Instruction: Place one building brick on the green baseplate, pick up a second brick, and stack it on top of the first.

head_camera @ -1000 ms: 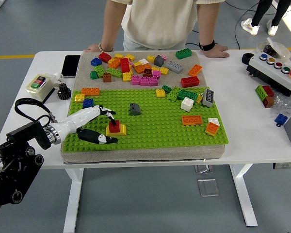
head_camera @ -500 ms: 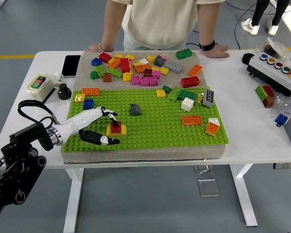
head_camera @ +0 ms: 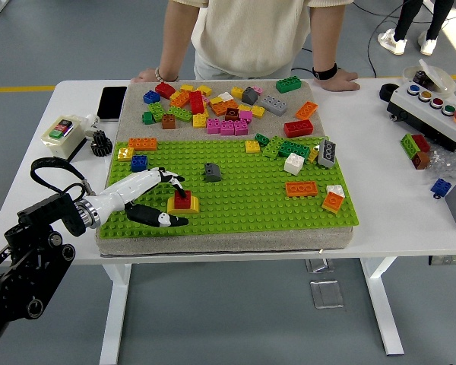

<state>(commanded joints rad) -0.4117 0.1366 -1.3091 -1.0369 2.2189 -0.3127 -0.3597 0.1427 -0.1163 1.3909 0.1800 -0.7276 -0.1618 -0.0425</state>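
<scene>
Head view: left hand point(head_camera: 153, 199) lies on the green baseplate point(head_camera: 235, 194) at its 8 o'clock corner, fingers spread, gripping nothing. Red brick point(head_camera: 182, 199) sits stacked on the yellow brick point(head_camera: 183, 205), at 3 o'clock of the hand, fingertips touching it. Loose bricks point(head_camera: 220, 106) piled at baseplate's 12 o'clock.

No text, label, brand, number or sign can be read anywhere in the head view. The coloured buttons on the control box point(head_camera: 429, 106) carry no legible marking, and the screen of the phone point(head_camera: 111, 102) is dark.
</scene>
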